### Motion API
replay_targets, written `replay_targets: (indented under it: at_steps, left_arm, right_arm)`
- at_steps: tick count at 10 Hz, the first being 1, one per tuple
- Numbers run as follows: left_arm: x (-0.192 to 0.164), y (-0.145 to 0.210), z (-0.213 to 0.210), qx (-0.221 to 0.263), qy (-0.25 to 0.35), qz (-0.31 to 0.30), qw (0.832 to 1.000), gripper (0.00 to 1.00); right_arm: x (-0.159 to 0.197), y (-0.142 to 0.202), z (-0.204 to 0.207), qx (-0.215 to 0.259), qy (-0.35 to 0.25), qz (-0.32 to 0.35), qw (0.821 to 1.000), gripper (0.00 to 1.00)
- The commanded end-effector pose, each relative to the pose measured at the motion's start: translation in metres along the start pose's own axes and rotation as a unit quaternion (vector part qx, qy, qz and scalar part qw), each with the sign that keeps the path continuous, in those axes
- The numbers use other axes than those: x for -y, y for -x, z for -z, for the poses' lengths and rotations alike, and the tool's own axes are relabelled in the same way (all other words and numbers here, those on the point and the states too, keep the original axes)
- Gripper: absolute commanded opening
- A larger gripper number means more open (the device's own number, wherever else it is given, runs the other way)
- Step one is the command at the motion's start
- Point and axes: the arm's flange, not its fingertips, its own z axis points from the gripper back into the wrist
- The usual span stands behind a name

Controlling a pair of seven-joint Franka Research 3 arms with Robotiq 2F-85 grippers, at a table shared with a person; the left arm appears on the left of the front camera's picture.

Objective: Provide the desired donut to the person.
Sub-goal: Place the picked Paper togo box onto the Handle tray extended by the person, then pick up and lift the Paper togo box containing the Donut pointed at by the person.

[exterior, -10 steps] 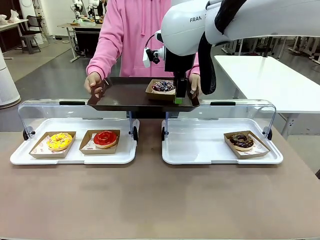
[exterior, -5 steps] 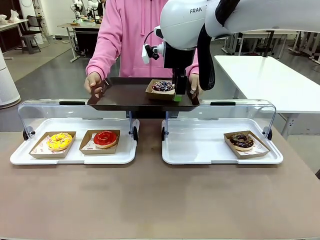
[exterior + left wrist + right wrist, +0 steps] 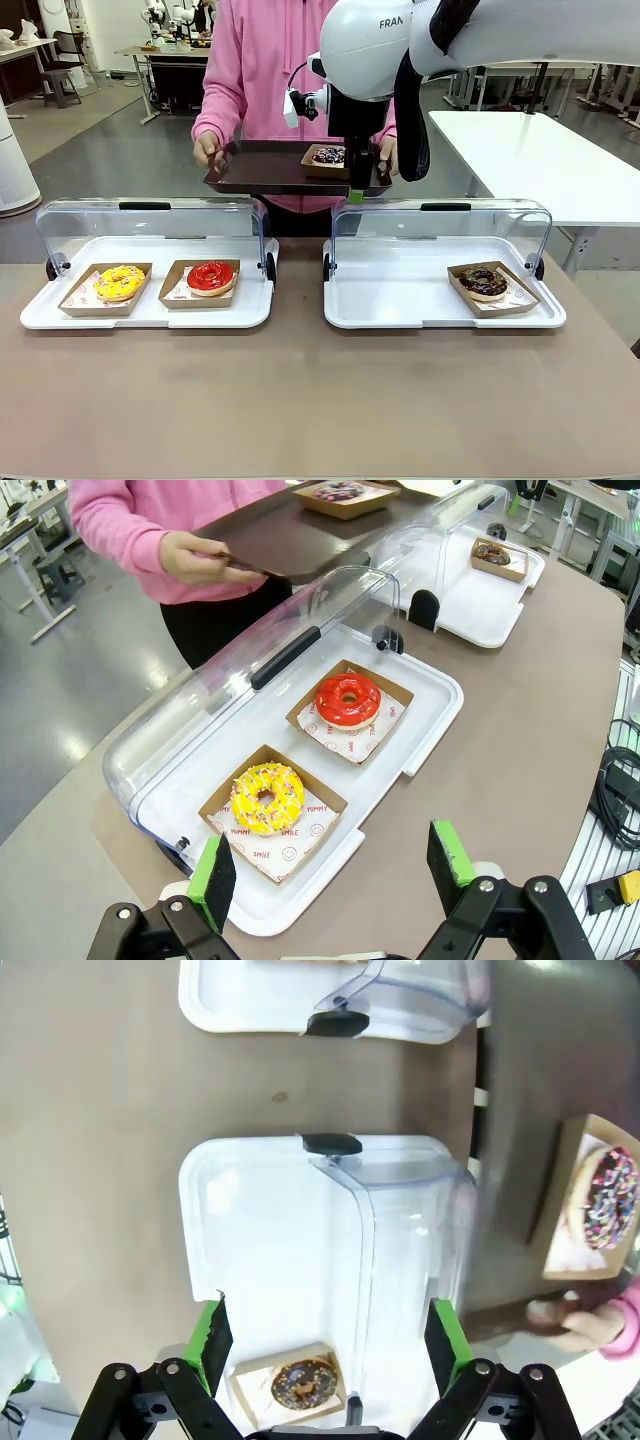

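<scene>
step: handover judged done, retreat due | sprinkled donut (image 3: 328,156): carried on the dark tray (image 3: 260,170) held by the person (image 3: 270,60) | right gripper (image 3: 327,1335): fingers apart, empty, at the tray's near edge | left gripper (image 3: 330,865): fingers apart, empty | care: right gripper is to be raised clear before sideways travel, so the tray is not knocked

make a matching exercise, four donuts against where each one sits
Things:
1 yellow donut
2 red donut
3 chocolate donut
4 sprinkled donut

Places:
a right white tray
b dark tray held by the person
c left white tray, left end
d left white tray, right end

Pairs: 1-c, 2-d, 3-a, 4-b
</scene>
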Motion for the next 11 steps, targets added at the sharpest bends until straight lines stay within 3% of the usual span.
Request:
replay_targets:
  at_steps: [1,11]
  left_arm:
    - [0.0003,0.0011,-0.0001,0.009,0.003,-0.002,1.0,1.0]
    - [0.0003,0.0011,-0.0001,0.009,0.003,-0.002,1.0,1.0]
  right_arm:
    - [-0.0002,0.0006,0.0026,0.002,0.007,0.002,1.0,1.0]
    - [-0.0002,0.0006,0.0026,0.002,0.007,0.002,1.0,1.0]
